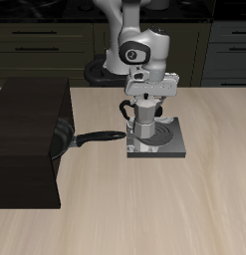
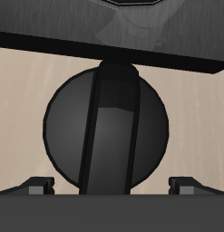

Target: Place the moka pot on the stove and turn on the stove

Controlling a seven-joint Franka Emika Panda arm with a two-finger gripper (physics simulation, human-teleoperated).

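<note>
Stove knob is seen directly beneath the gripper [image 1: 146, 100], behind the moka pot standing on the stove [image 1: 172, 149]. Gripper jaws are spread wide, clear of it. The gripper should go on to grip the knob and turn it.

Moka pot [image 1: 146, 121] on stove [image 1: 170, 144] (tool [image 1: 146, 100] above knob).

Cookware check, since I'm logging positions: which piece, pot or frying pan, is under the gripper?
Neither: the stove's knob is beneath the gripper, and the silver moka pot stands on the stove in front of it; the black frying pan lies aside.
</note>
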